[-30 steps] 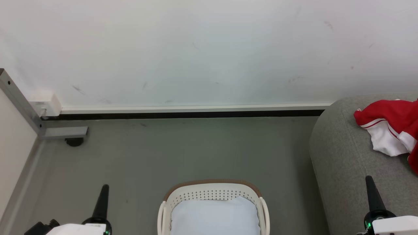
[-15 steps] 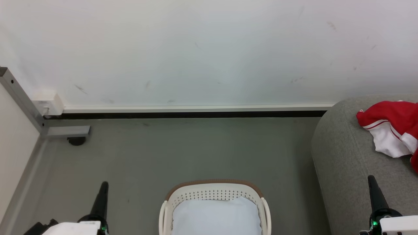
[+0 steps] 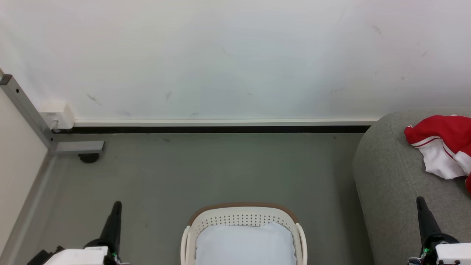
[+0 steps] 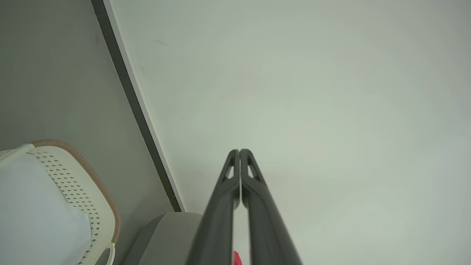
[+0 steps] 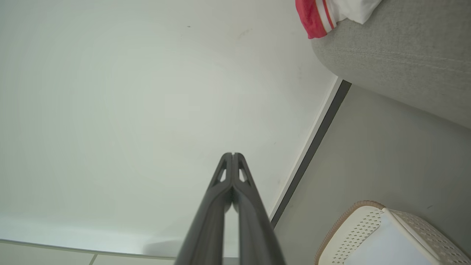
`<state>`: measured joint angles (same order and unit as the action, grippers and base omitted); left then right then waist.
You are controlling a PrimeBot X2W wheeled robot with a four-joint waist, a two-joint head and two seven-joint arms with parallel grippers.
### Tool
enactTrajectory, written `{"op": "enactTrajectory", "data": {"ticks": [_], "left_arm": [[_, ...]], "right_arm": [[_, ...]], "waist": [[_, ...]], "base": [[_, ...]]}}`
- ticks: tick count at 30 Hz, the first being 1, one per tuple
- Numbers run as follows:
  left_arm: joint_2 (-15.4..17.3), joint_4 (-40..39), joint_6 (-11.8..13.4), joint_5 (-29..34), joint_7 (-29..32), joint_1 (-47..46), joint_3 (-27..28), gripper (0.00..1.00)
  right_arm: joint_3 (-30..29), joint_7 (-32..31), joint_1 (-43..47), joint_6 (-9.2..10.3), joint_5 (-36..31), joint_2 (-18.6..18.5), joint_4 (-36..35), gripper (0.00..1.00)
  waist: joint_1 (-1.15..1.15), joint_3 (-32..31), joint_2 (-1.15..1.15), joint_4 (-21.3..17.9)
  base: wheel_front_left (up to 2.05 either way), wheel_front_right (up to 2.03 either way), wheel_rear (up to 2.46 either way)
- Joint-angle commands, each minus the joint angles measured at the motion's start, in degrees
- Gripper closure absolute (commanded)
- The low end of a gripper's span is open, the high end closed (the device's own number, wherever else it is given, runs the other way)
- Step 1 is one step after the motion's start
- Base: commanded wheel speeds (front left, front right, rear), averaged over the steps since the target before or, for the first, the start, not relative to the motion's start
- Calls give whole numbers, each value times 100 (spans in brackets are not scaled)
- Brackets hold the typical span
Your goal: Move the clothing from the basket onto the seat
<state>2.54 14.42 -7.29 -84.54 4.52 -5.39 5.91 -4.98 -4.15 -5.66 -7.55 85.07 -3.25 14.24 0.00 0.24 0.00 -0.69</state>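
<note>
Your task looks close to done, maybe done. The bright red soft fabric garment [image 3: 439,143], with white panels and thin striped trim, lies bunched on top of the large grey woven-fabric sofa [image 3: 390,176] at the right edge of the head view. It runs off the frame there, so you can't tell how much more clothing lies beyond. The right wrist view catches the same red-and-white fabric at its upper right, at the sofa's rounded edge.

The white perforated plastic laundry basket [image 3: 241,204] with a brown woven-look rim stands on the grey floor [image 3: 220,165] at bottom centre, near the sofa and well apart from the garment. The part in frame holds a pale blue-white cushion pad [image 3: 244,243], which is not a task item, and there is no red fabric on it. The bottom edge cuts off the basket's near half, so check that part before you call the task finished.

On the left gripper [image 4: 239,151] the fingers are pressed together with nothing between them, pointing at the white wall [image 3: 235,55]. The right gripper [image 5: 232,154] is the same, closed and empty. In the head view they sit at lower left and lower right, touching neither basket nor garment.

No brand, label or writing is readable. The small white box [image 3: 55,116] at the wall base, middle left, is too small to read.
</note>
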Motion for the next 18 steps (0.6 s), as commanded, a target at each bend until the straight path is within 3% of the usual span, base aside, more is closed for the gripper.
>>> {"op": "enactTrajectory", "data": {"ticks": [1,18], "left_arm": [[53,-33,-28,-182,45,-71,34,100],[56,-45,-35,-803,219,-110,76,100]], "right_arm": [[-38,-48,-68,10,133,0,-43,100],[-138,-231,-82,12,759,12,-36,100]], "waist": [[0,-1,0,6],[0,-6,0,66]], "base": [[0,0,0],[0,0,0]]}}
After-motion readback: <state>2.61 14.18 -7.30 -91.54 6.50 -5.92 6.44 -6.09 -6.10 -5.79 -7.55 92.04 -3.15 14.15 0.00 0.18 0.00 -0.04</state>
